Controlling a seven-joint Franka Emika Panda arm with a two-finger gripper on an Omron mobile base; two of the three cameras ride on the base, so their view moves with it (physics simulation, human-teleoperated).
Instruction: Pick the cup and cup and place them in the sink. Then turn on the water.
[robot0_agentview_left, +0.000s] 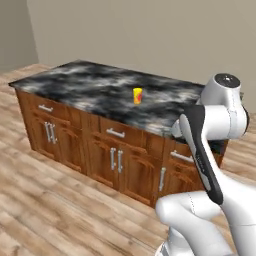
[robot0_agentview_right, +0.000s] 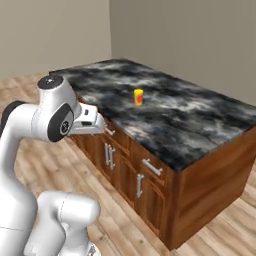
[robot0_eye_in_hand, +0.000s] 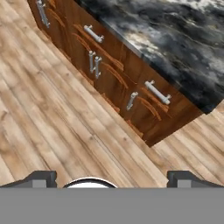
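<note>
One cup (robot0_agentview_left: 137, 95), yellow with an orange-red pattern, stands upright near the middle of the black-and-white marble island counter (robot0_agentview_left: 90, 85); the right base view has it (robot0_agentview_right: 138, 97) a little beyond the arm. My gripper (robot0_eye_in_hand: 114, 179) is open with nothing between its fingers. It hangs in front of the island, short of the counter's near edge, and looks down at the wooden floor and cabinet fronts. The cup is well away from it, up on the counter. The sink and the water are out of view.
Brown wooden cabinets (robot0_agentview_left: 115, 160) with silver bar handles (robot0_eye_in_hand: 156, 92) run along the island's near side. Light plank floor (robot0_eye_in_hand: 52, 122) lies in front of the island. Plain beige walls stand behind it. The counter's right corner (robot0_agentview_right: 175, 162) overhangs the cabinet end.
</note>
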